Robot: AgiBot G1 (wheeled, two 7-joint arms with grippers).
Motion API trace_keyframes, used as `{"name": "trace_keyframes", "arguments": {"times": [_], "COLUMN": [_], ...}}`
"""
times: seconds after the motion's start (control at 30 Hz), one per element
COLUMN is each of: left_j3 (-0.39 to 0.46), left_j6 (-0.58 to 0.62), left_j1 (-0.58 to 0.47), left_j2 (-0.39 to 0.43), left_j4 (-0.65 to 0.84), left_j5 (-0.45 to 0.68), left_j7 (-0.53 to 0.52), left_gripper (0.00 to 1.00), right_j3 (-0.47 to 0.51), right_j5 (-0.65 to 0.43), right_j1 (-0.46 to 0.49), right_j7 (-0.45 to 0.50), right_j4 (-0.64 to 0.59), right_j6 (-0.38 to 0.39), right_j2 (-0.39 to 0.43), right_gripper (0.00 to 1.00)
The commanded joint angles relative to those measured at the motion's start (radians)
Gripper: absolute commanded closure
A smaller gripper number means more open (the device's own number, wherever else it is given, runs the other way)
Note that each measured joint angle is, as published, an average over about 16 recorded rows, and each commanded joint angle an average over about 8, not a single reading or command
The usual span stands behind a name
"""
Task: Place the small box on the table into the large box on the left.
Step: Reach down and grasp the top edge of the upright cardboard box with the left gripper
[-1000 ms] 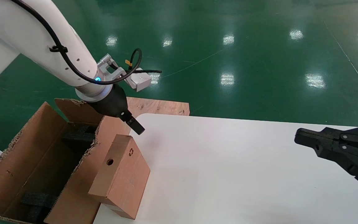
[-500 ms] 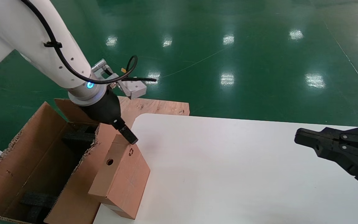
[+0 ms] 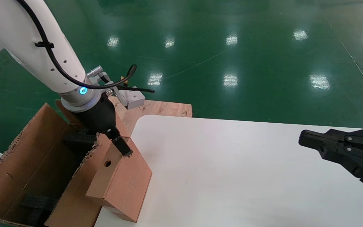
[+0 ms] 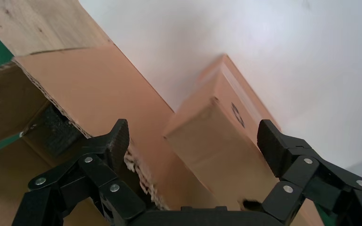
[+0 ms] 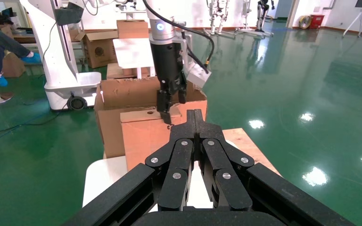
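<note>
Your small box [image 3: 120, 183] is a plain closed carton of smooth brown cardboard, rectangular, with sharp folded edges. One narrow face carries a round punched hole [image 3: 107, 163], and you can see a small printed mark on a neighbouring face in the left wrist view. It sits at the left edge of the table [image 3: 247, 176], a white smooth top with a rounded far corner, and it leans against the near wall of the large box [image 3: 27, 164]. It is tilted rather than flat: one long side rides high against that wall and the other drops to the tabletop. Its long axis runs from the far right down toward you and slightly left, with the holed face turned toward the large box.

The large box is a big corrugated carton with ragged torn flap edges, standing just left of the table, with black foam pieces [image 3: 77, 138] inside. Behind it you see a bare plywood board [image 3: 159, 108].

Your left gripper [image 3: 123, 148] is at the small box's far end, fingers spread wide apart, one on each side of the top edge; the left wrist view shows the box's end between them with gaps on both sides. Your right gripper [image 3: 304, 140] hangs over the table's right side, well away, fingers pressed together on nothing.
</note>
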Motion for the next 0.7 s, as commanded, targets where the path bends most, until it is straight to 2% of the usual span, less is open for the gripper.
{"name": "trace_keyframes", "arguments": {"times": [0.03, 0.43, 0.7], "left_j3": [0.019, 0.136, 0.239], "left_j6": [0.004, -0.002, 0.008], "left_j1": [-0.013, -0.055, -0.064], "left_j2": [-0.002, 0.010, 0.053], "left_j4": [-0.008, -0.001, 0.081], "left_j5": [-0.015, -0.107, -0.213], "left_j7": [0.017, 0.078, 0.157], "left_gripper": [0.00, 0.00, 0.00], "right_j3": [0.000, 0.000, 0.000], "right_j5": [0.000, 0.000, 0.000], "right_j1": [0.000, 0.000, 0.000], "right_j7": [0.000, 0.000, 0.000], "right_j4": [0.000, 0.000, 0.000], "right_j6": [0.000, 0.000, 0.000], "right_j2": [0.000, 0.000, 0.000], "right_gripper": [1.00, 1.00, 1.00]}}
